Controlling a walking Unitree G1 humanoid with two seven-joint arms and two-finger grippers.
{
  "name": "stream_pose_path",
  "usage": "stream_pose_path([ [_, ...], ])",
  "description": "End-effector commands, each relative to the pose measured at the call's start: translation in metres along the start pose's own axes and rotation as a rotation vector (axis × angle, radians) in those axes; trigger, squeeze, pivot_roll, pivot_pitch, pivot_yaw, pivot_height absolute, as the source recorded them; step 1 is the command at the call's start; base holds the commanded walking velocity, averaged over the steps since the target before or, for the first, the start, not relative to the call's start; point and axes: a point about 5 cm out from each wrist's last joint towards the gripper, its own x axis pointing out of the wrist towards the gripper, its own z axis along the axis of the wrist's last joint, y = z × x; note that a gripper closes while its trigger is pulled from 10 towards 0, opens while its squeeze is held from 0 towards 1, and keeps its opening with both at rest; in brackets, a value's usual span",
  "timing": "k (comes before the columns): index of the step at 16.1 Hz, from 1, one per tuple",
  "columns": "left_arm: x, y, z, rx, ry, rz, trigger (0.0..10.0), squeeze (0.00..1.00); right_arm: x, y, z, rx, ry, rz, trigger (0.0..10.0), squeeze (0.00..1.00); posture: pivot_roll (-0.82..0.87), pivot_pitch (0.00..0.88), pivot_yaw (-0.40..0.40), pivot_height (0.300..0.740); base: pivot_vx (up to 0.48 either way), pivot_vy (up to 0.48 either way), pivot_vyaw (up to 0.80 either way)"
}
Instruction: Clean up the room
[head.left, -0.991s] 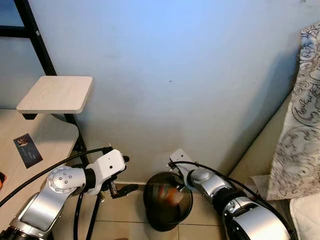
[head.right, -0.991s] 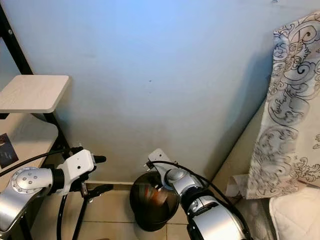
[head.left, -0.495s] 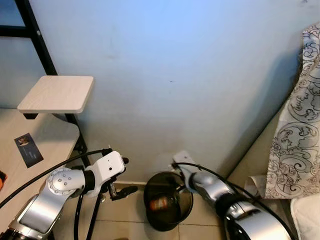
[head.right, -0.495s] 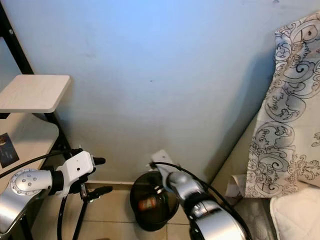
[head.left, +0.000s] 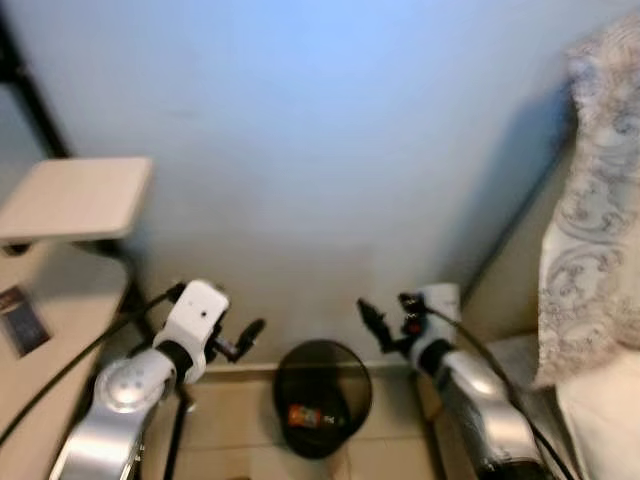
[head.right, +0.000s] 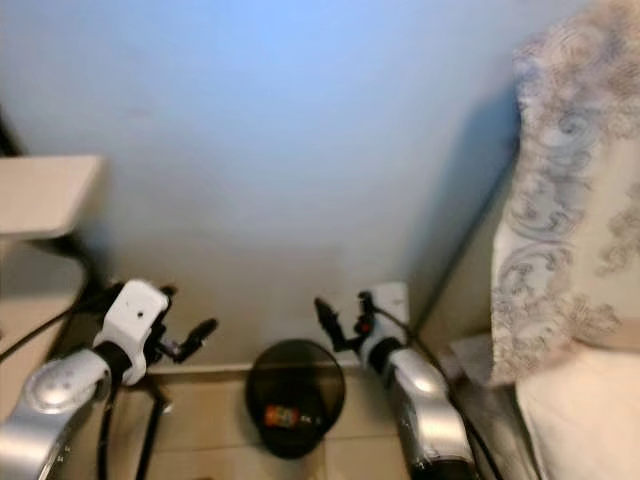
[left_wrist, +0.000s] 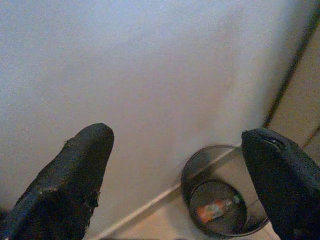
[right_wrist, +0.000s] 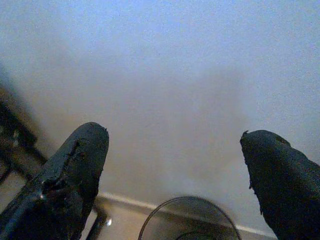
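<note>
Our right gripper (head.left: 385, 325) hung just right of the bin (head.left: 322, 395), fingers spread wide and empty; the left gripper (head.left: 240, 340) likewise, left of it. Trash (head.left: 304, 416) lay inside. Turning away, we could knock the bin over.

Plain pale blue wall (head.left: 300, 130), tiled floor (head.left: 230, 445). Light wood shelf (head.left: 75, 197) at left. Patterned bedcover (head.left: 590, 210) at right.

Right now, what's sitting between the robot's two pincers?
The black bin stands low on the floor between the left pincer and right pincer, a bottle with a red label inside, in the left eye view.
</note>
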Motion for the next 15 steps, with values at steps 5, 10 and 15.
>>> stream_pose_path([
  [5,-0.005,-0.012,0.009,-0.103,-0.084,0.161,10.0,0.0,-0.035,-0.002,0.018,0.087,-0.082,-0.087,10.0,1.0,0.08,0.0,-0.044,0.74,0.0,0.0,-0.77],
  [10,-0.003,-0.006,0.019,-0.071,-0.095,0.146,10.0,0.0,-0.034,0.016,0.025,0.083,-0.058,-0.074,10.0,1.0,0.08,0.0,-0.034,0.74,0.0,0.0,-0.78],
  [15,-0.006,0.0,0.011,-0.083,-0.066,0.209,10.0,0.0,-0.034,0.015,0.027,0.109,-0.038,-0.094,10.0,1.0,0.12,0.0,-0.026,0.74,0.0,0.0,-0.78],
])
